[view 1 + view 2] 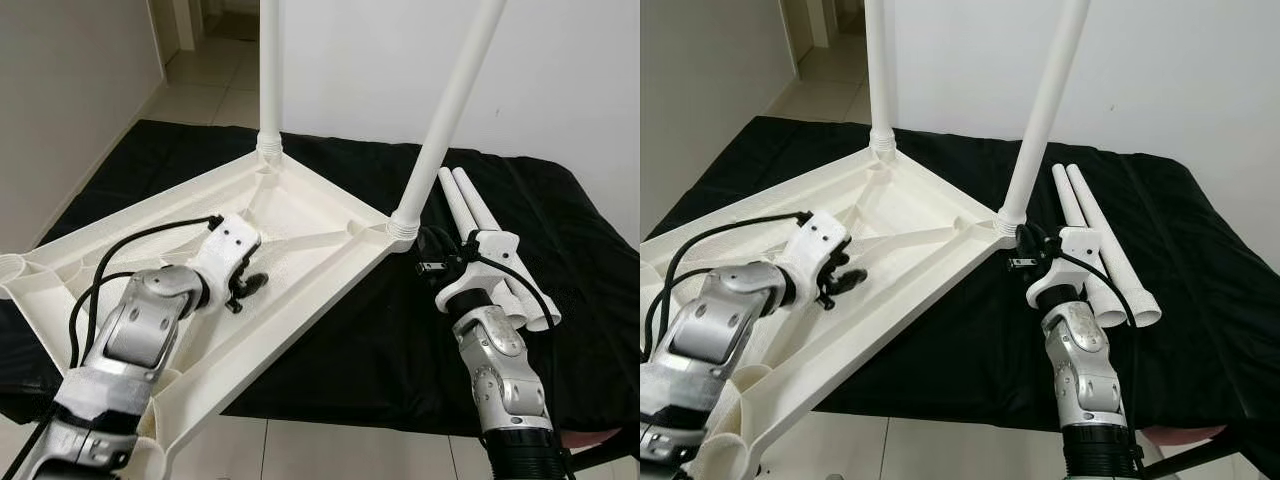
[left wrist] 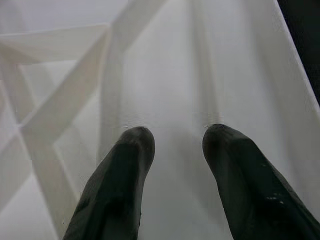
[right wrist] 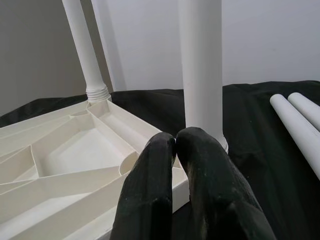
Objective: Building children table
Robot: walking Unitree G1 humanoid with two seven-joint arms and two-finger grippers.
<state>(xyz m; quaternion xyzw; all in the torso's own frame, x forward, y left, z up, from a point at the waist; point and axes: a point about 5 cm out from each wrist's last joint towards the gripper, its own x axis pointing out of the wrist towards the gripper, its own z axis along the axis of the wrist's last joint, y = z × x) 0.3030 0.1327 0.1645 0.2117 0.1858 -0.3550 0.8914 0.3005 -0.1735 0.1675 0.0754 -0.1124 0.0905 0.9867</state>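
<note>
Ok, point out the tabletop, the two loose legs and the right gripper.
tabletop [image 1: 300, 215]: left eye view, inner panel.
loose legs [image 1: 1090, 235]: right eye view, mid-shaft.
right gripper [image 3: 175, 142]: right wrist view, between fingertips.

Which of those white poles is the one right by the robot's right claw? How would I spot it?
Find the upturned white tabletop on the black cloth. Two legs stand upright in its corners; yours is the nearer leg, leaning slightly, just beyond the right gripper. The loose legs lie flat on the cloth.
</note>
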